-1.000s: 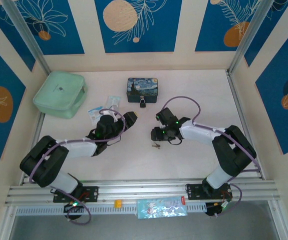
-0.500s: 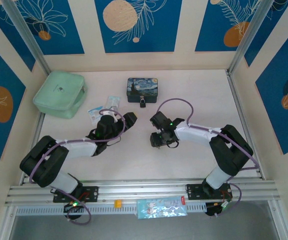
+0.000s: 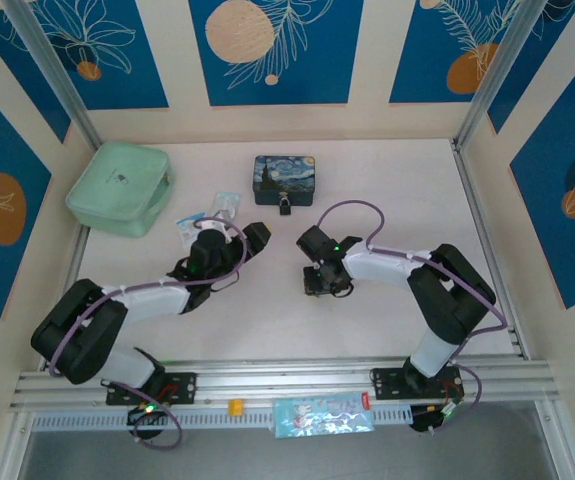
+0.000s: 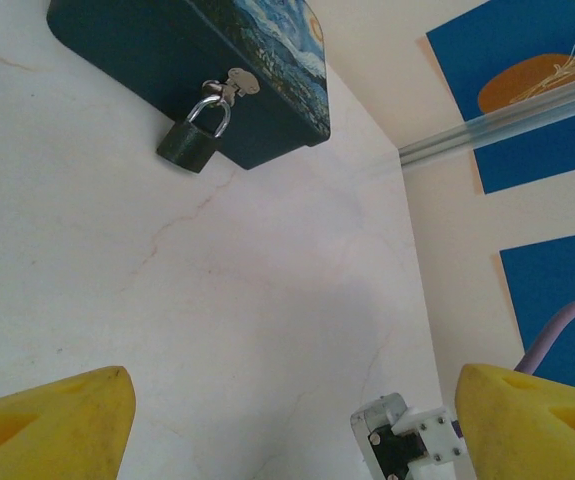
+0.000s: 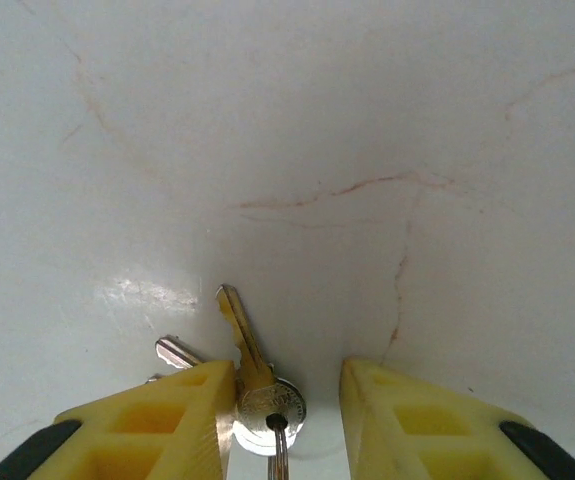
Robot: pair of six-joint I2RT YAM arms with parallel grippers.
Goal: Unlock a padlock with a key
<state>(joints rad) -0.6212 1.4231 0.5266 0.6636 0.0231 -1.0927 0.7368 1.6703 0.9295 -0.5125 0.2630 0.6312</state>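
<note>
Key [image 5: 251, 368] lies between the parted fingers of the right pincer [image 5: 288, 382] — unpinched. Left pincer [image 4: 292, 385] spread wide — padlock [image 4: 189, 142] well ahead

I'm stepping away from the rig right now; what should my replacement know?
Left tool: open, empty, aimed at the padlock hanging on the blue tin.
Right tool: open, down at the table, jaws either side of the key, not gripping it yet.
Done: nothing unlocked; padlock is shut.
Left: grip key, lift it, insert, turn.
</note>
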